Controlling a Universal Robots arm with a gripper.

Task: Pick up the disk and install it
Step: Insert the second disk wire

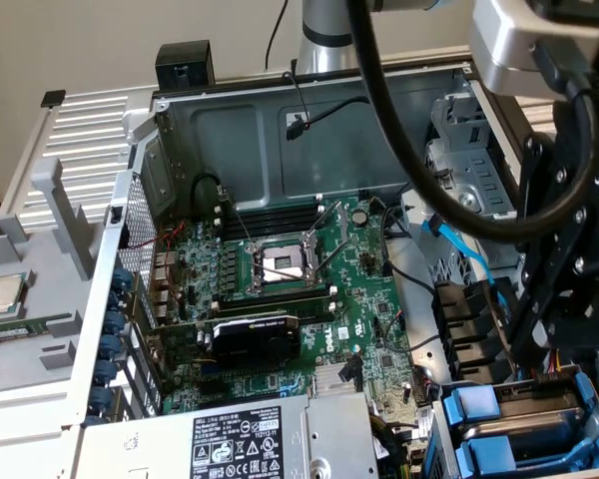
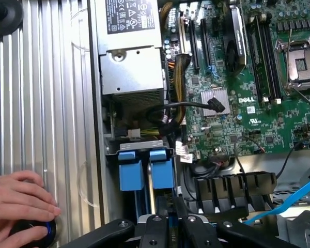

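**Two blue carriers in the bay, gripper right over them**

Exterior view: we see the open case (image 1: 280,110) lying flat, so the drive bay at the exterior view's right opens upward. The disk (image 1: 476,409) sits in that bay in its blue frame, and a second carrier (image 1: 479,461) lies just beside it. The gripper (image 1: 564,334) hangs close above the bay, probably lined up with the slot. The PSU (image 1: 240,439) is near the bay.

Wrist view: the camera looks down into the bay. The disk (image 2: 161,168) and the second carrier (image 2: 130,170) stand side by side with their tabs up for grabbing. The gripper (image 2: 168,227) is nearest the disk, but we cannot tell its state or whether it holds anything. A person's hand (image 2: 20,201) rests on a dark knob (image 2: 33,233) outside the case, likely a control.
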